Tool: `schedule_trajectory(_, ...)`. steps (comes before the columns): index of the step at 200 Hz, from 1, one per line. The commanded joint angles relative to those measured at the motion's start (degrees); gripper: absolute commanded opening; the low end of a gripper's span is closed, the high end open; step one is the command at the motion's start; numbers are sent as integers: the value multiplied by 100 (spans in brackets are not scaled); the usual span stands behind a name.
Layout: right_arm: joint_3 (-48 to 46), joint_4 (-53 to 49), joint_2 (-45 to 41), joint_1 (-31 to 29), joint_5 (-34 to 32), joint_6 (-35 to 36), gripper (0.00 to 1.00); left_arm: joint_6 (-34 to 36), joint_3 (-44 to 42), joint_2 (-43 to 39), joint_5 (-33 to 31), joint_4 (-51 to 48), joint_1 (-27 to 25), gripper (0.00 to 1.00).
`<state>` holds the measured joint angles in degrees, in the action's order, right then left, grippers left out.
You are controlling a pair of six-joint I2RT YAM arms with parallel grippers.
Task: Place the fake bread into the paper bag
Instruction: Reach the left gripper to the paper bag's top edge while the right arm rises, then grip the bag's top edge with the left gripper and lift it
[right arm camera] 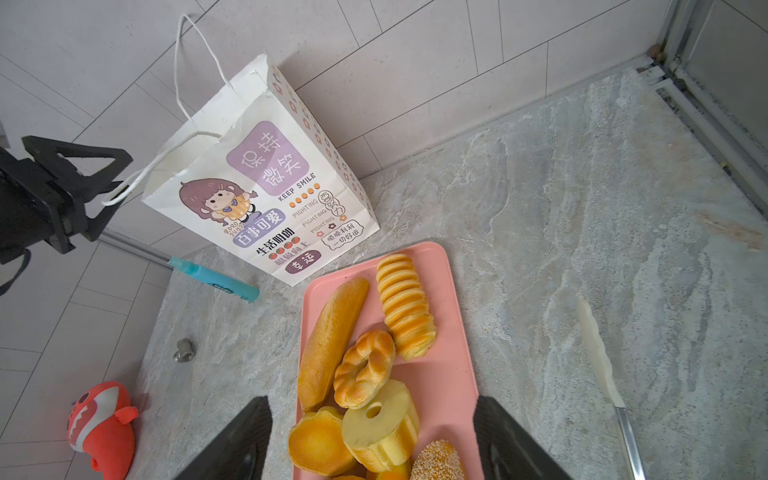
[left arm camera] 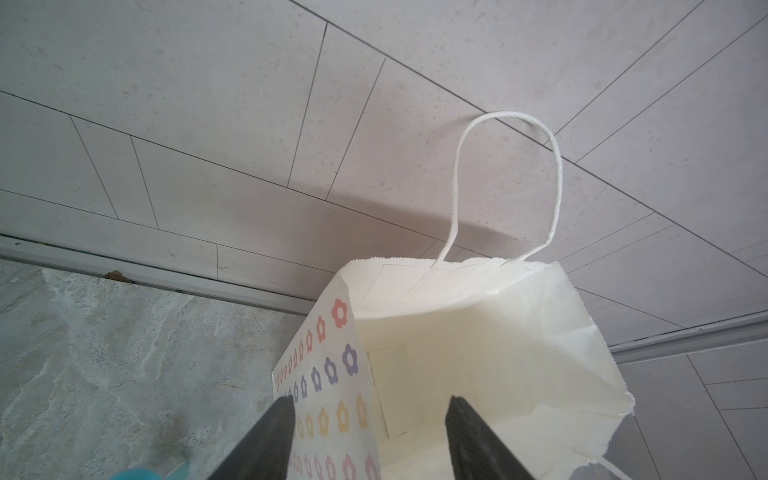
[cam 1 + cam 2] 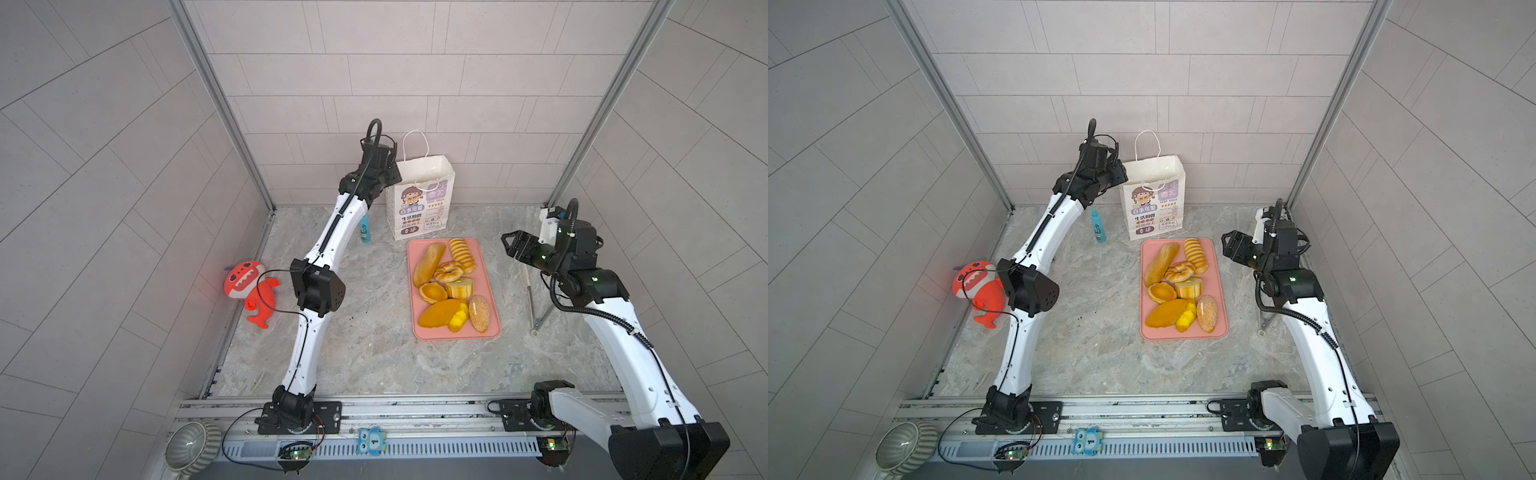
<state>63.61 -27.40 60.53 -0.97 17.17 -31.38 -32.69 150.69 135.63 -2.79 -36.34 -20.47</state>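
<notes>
This looks like a robot test cell in a laboratory. Grey tile-pattern panels (image 3: pixel 374 62) close three sides of a marble-pattern tabletop (image 3: pixel 374 353), held by aluminium profiles (image 3: pixel 218 95). At the lower edge of both top views, two white arms (image 3: pixel 328 237) (image 3: pixel 623 345) are bolted on a metal rail (image 3: pixel 415 409), with bare circuit boards (image 3: pixel 295 454) and loose cables (image 3: pixel 223 444) beside it.

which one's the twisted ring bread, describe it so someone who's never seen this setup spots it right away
Find the white paper bag standing at the back wall; the pink tray lies flat just in front of it. At the tray's end nearest the bag, the twisted ring sits wedged between the long smooth loaf and the ridged loaf. It alone has a rope-like braided surface curled into a doughnut shape.
</notes>
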Motion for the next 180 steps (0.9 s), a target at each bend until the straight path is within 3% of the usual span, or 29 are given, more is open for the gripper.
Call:
schedule_trajectory(1, 16, 136, 46, -15, 117, -123, 78, 90, 274, 191, -95, 129, 43, 63)
schedule_trajectory(36, -32, 241, 115, -16, 225, -202, 77, 122, 354, 344, -143, 54, 43, 59)
schedule_trajectory(180, -292, 378, 169, -16, 226, -264, 71, -261, -6, 201, 356, 300, 42, 0)
